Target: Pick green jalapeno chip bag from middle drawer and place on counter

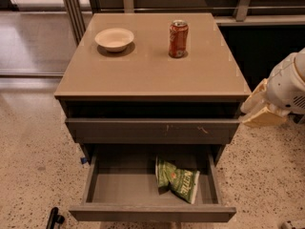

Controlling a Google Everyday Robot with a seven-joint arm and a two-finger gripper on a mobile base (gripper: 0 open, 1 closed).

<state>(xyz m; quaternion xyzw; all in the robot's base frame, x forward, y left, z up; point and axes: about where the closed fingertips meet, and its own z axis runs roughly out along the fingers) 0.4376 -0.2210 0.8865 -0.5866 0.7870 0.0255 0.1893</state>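
The green jalapeno chip bag (178, 179) lies crumpled in the right half of the middle drawer (152, 213), which is pulled open at the bottom of the gray cabinet. The tan counter (152, 75) tops the cabinet. My gripper (259, 109), beige on a white arm, hangs at the right of the cabinet near the counter's front right corner. It is above and to the right of the bag and holds nothing I can see.
An orange-red soda can (178, 38) and a white bowl (114, 38) stand at the back of the counter. A shut gray drawer front with pale scuffs (152, 130) sits above the open drawer. Speckled floor surrounds the cabinet. A black object (54, 218) lies at the lower left.
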